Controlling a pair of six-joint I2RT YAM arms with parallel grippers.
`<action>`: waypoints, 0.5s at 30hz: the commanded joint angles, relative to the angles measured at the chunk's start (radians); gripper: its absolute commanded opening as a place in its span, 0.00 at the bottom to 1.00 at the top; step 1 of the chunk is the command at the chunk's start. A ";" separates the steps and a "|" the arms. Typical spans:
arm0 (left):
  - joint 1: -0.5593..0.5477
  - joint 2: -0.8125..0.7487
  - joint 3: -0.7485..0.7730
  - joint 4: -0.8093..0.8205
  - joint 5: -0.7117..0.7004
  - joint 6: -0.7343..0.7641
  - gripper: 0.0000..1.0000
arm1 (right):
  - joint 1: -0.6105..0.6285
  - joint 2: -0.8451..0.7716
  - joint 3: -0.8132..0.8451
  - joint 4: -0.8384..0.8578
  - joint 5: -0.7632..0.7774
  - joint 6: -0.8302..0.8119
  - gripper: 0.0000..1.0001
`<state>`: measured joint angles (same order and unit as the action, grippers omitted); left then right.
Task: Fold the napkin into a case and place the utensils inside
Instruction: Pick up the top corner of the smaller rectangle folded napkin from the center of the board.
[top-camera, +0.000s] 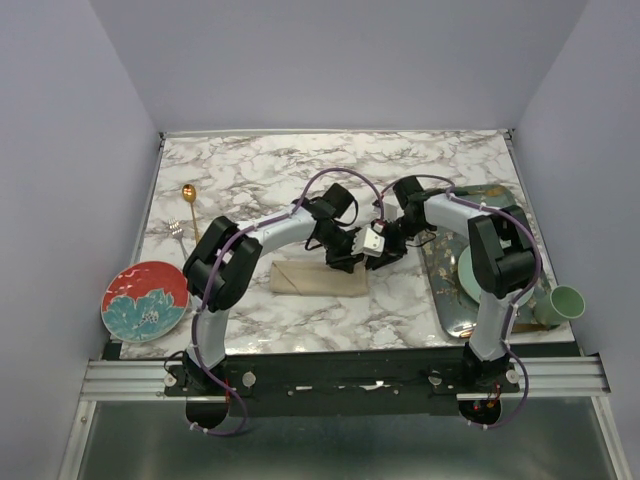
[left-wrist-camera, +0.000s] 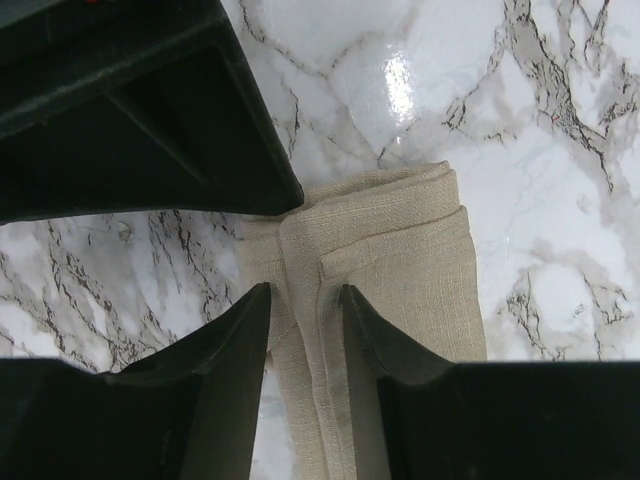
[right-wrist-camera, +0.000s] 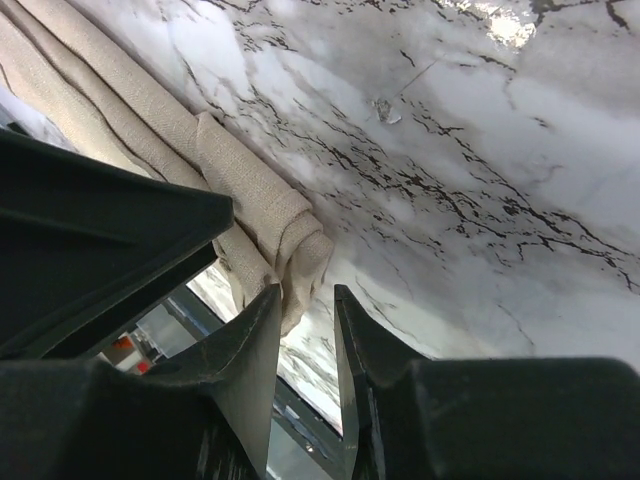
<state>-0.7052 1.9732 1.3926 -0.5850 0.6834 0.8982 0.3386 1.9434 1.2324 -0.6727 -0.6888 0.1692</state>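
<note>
The beige napkin (top-camera: 318, 278) lies folded into a narrow oblong case on the marble. My left gripper (top-camera: 345, 262) hovers over its right end. In the left wrist view its jaws stand apart astride a fold seam of the napkin (left-wrist-camera: 400, 250), with the left gripper (left-wrist-camera: 305, 290) low over the cloth and not pinching it. My right gripper (top-camera: 385, 255) is just right of that end. In the right wrist view the right gripper (right-wrist-camera: 307, 290) is narrowly open, and the napkin's rolled corner (right-wrist-camera: 300, 235) touches its left fingertip. The gold spoon (top-camera: 189, 195) and fork (top-camera: 178, 228) lie at far left.
A red flowered plate (top-camera: 146, 300) sits at the front left corner. A mirrored tray (top-camera: 447, 305) on the right carries a pale plate (top-camera: 468, 278), and a green cup (top-camera: 565, 302) stands at its right edge. Both grippers crowd together over the napkin's end.
</note>
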 joint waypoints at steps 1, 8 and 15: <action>-0.010 0.021 0.028 -0.036 -0.001 0.033 0.35 | -0.003 0.031 -0.002 0.015 0.003 0.013 0.36; -0.011 0.018 0.031 -0.073 0.021 0.048 0.39 | -0.003 0.066 0.022 0.005 0.009 0.015 0.35; -0.013 0.018 0.028 -0.076 0.022 0.048 0.24 | -0.004 0.080 0.030 -0.001 0.018 0.007 0.35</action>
<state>-0.7094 1.9812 1.4002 -0.6346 0.6846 0.9318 0.3386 1.9961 1.2388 -0.6750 -0.6956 0.1833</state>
